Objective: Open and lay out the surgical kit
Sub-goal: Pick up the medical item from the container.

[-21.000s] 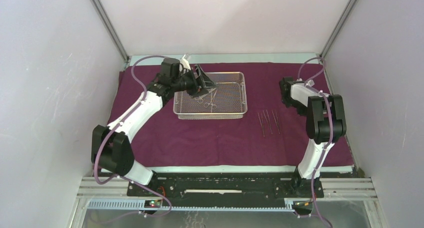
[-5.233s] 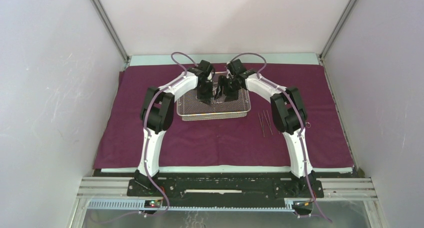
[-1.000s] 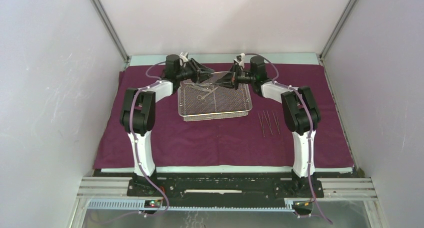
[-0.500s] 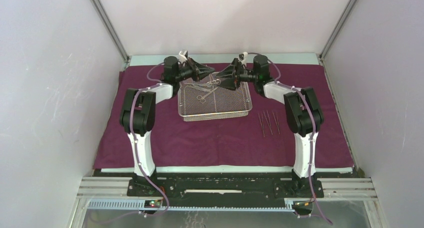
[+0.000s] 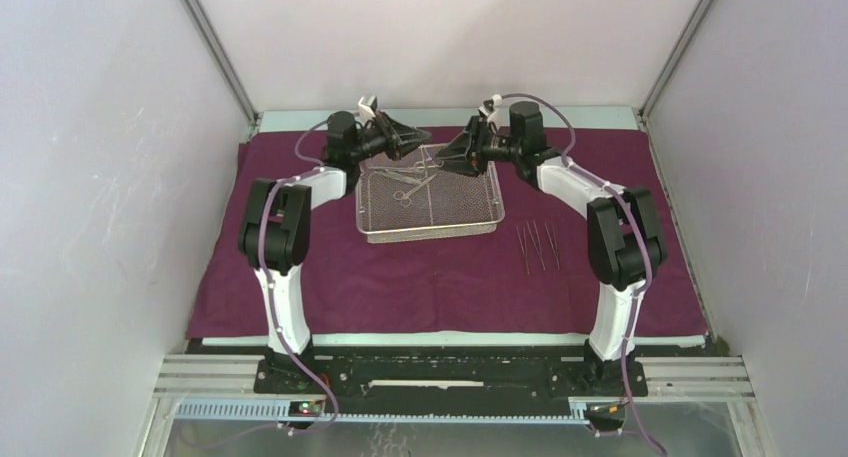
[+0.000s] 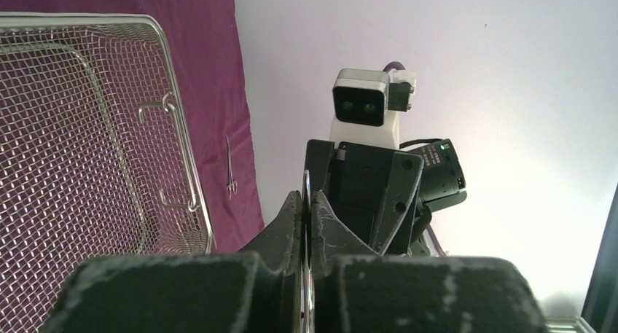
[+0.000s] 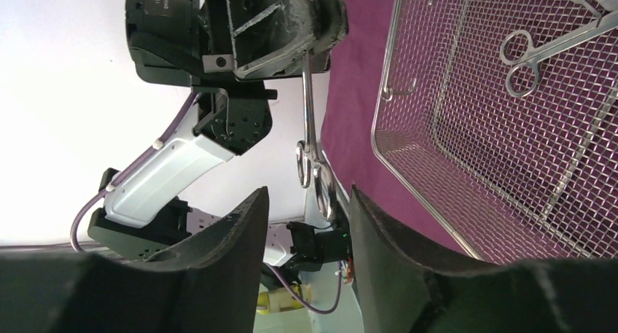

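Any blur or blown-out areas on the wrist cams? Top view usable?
Left wrist: left fingers dark and blurred, wall washed out white, tray mesh sharp. Right wrist: right fingers blurred, wall blown out at left, scissors in the left gripper crisp. Top: even soft light, no glare, tweezers barely resolved.

Top cam: high at near edge, wide, looking down and away. Wrist cams: close, rolled sideways, facing each other. All three share the wire-mesh tray [image 5: 430, 234].

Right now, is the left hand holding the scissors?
Yes, the left hand is shut on the tips of the scissors, whose rings stick out.
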Tool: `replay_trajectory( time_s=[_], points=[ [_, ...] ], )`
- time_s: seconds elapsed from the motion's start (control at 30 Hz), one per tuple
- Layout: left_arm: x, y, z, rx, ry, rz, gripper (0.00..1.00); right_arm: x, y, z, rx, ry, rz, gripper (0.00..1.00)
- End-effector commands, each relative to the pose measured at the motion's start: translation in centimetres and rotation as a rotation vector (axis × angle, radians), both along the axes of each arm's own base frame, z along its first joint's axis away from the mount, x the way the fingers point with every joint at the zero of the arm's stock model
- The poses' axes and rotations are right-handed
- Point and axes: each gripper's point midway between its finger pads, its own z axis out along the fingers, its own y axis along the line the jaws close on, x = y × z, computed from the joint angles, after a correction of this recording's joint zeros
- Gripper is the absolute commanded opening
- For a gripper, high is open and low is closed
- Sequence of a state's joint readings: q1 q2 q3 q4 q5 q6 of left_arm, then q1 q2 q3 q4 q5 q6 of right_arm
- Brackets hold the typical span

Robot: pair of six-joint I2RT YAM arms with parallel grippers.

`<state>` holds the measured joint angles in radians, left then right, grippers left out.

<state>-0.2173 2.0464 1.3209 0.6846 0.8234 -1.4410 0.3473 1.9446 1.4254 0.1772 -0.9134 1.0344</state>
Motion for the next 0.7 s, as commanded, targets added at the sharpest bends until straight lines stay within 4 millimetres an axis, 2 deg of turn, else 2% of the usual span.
replay_trajectory(
  time_s=[0.0,0.17,0.4,0.67],
  points=[
    [-2.0,-0.7,3.6,-0.027,-0.104,-0.044,0.0,-1.2,0.3,1.7,0.031,-0.051,0.023,0.5],
    [-2.6,-1.0,3.9,-0.037,-0.111,-0.055,0.0,-1.5,0.4,1.0,0.022,-0.034,0.023,0.44],
    [-3.5,-1.8,4.1,-0.055,-0.117,-0.076,0.0,-1.9,0.5,2.1,0.076,-0.045,0.017,0.46],
    [-4.8,-2.7,4.0,-0.06,-0.118,-0.106,0.0,-1.7,-0.3,2.1,0.03,-0.095,-0.021,0.47]
  ],
)
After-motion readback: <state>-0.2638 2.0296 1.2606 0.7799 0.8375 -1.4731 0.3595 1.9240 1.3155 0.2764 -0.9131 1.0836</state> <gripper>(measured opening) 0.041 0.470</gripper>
